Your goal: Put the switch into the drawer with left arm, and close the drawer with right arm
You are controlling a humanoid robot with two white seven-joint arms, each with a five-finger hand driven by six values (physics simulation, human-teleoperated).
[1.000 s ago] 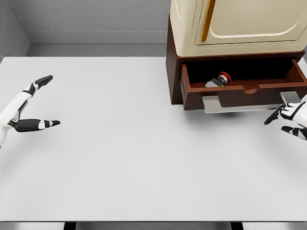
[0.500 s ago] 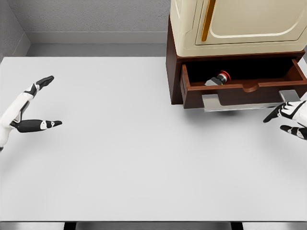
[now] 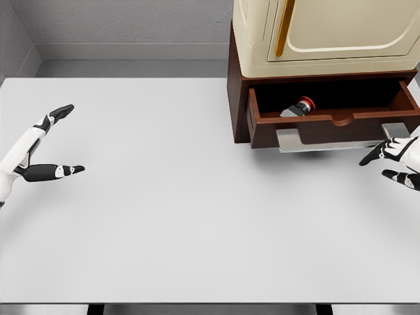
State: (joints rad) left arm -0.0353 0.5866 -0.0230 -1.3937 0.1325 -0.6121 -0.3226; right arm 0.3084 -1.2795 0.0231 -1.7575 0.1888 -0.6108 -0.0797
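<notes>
Barely shifted since before, right hand point(image 3: 399, 161), fingers spread and empty, must next push the drawer point(image 3: 335, 121) shut over the switch point(image 3: 298, 108).

The table point(image 3: 164, 216) is a plain pale grey, and the wall behind it is a speckled mid grey. The cabinet point(image 3: 325, 33) is cream with an amber-gold strip on its front, set on a dark reddish-brown base whose drawer point(image 3: 315, 128) is the same brown with a silver-grey handle. The switch point(image 3: 298, 107) is grey with a red cap, and both the left hand point(image 3: 39, 147) and the right hand point(image 3: 400, 161) are white with black fingertips.
</notes>
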